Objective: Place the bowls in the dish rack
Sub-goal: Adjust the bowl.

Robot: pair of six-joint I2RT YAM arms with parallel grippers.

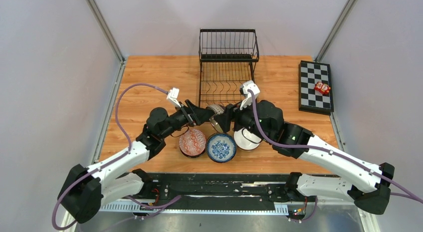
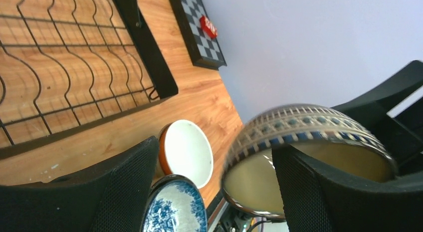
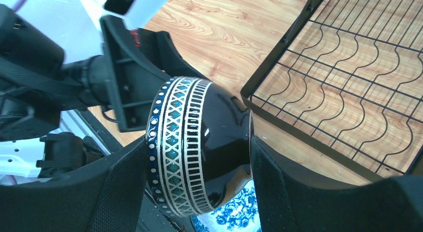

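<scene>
Top external view: a light-brown wooden table [image 1: 149, 77] carries a black wire two-tier dish rack [image 1: 229, 58] at the far middle. No bowl stands in the rack. A flat black-and-white checkered board [image 1: 312, 85] lies at the far right edge. The two arms meet above the table just in front of the rack's near edge.

Right wrist view: the right gripper [image 3: 198, 142] clamps a glossy black round ceramic bowl banded with white and teal lattice [image 3: 214, 157]. One finger presses each side, and the bowl is tipped on its side and clear of the table. The rack's wavy slotted base lies just beside it, to the upper right.

Left wrist view: the left gripper [image 2: 214, 144] stands wide. One edge of the same bowl's rim sits in the gap, its cream inside facing the camera, and one finger [image 2: 339, 192] crosses in front of it. Whether that finger touches the bowl cannot be told.

Three more bowls sit on the table in a row near the arms, below the lifted one:
- a red-patterned round bowl [image 1: 192, 142] on the left;
- a blue-and-white floral round bowl [image 1: 221, 147] just beside it;
- a white-lined round bowl with an orange outside [image 1: 248, 140] — partly under the right arm.

A small red object [image 1: 322, 88] rests on the checkered board.
</scene>
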